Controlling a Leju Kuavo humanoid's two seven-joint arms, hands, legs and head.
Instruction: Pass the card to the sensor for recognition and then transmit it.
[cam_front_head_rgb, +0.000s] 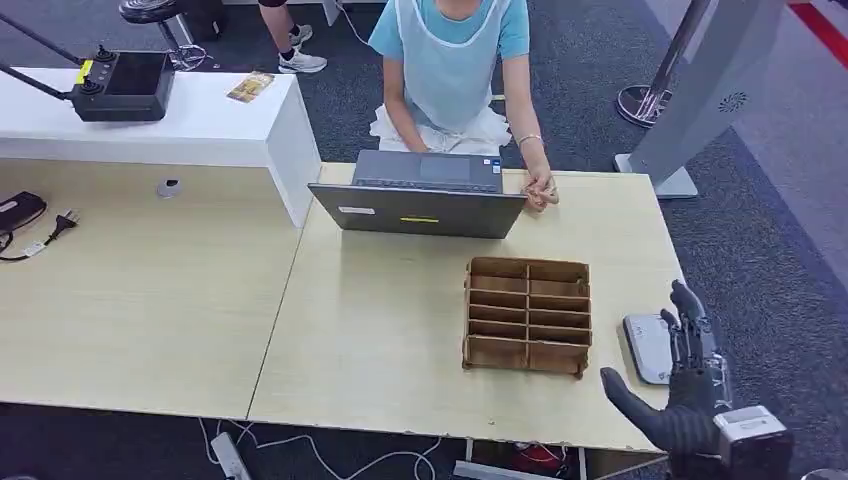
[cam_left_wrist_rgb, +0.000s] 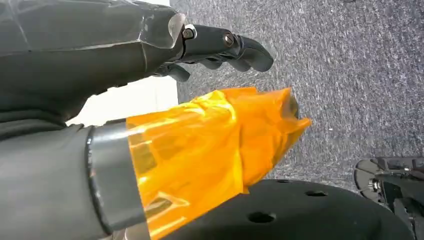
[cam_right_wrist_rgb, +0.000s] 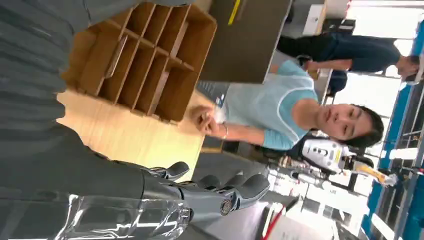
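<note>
My right hand (cam_front_head_rgb: 685, 375) hovers at the table's right front corner, its fingers spread and the thumb apart, holding nothing. Just left of its fingers a flat grey-white sensor pad (cam_front_head_rgb: 647, 347) lies on the table. Left of the pad stands a wooden divided box (cam_front_head_rgb: 527, 315); the right wrist view shows the same box (cam_right_wrist_rgb: 142, 55) past my right hand (cam_right_wrist_rgb: 200, 195). I can make out a small printed card on the white counter. My left hand (cam_left_wrist_rgb: 125, 60) hangs over grey carpet, its thumb wrapped in orange film, its fingers loosely extended and holding nothing.
A person (cam_front_head_rgb: 450, 60) sits behind the table with one hand (cam_front_head_rgb: 540, 190) resting beside an open laptop (cam_front_head_rgb: 420, 208). A white counter (cam_front_head_rgb: 200, 125) with a black device stands at the back left. A light wooden table (cam_front_head_rgb: 380, 300) spreads between laptop and box.
</note>
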